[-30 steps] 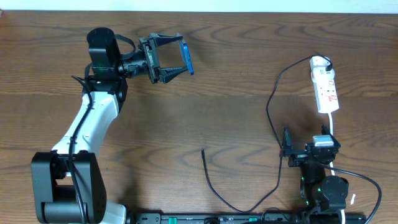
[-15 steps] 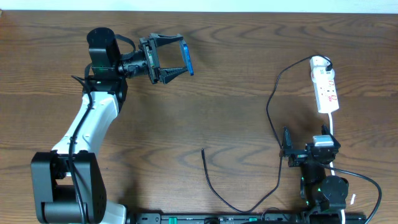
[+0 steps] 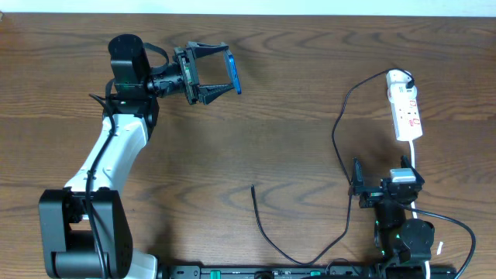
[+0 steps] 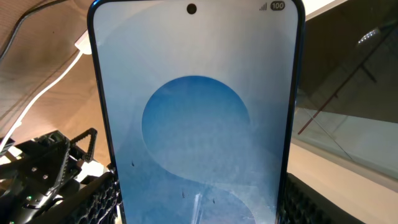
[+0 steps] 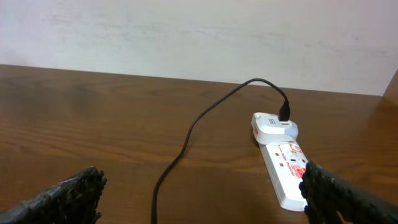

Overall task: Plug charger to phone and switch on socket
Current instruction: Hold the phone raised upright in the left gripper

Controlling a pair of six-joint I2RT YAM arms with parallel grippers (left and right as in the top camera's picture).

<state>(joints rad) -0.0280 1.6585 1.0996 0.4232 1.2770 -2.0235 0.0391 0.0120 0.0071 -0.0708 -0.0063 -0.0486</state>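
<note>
My left gripper [image 3: 229, 68] is raised at the back left, shut on the phone [image 3: 233, 72], which it holds on edge by its long sides. In the left wrist view the phone [image 4: 196, 118] fills the frame, its pale screen showing a blue circle, with the fingers [image 4: 93, 202] at its lower sides. The charger [image 3: 267, 232] runs from an adapter on the socket [image 3: 405, 108] in a long loop, and its free tip [image 3: 253, 187] lies on the table at front centre. My right gripper [image 3: 384, 180] stands open just in front of the socket [image 5: 286, 171], with the charger [image 5: 186, 140] passing to its left.
The wooden table [image 3: 294, 132] carries nothing else between the two arms. A white adapter [image 5: 273, 127] sits at the socket's far end. A white cord [image 3: 416, 159] leads from the socket toward the right arm's base. A pale wall [image 5: 186, 31] stands behind the table.
</note>
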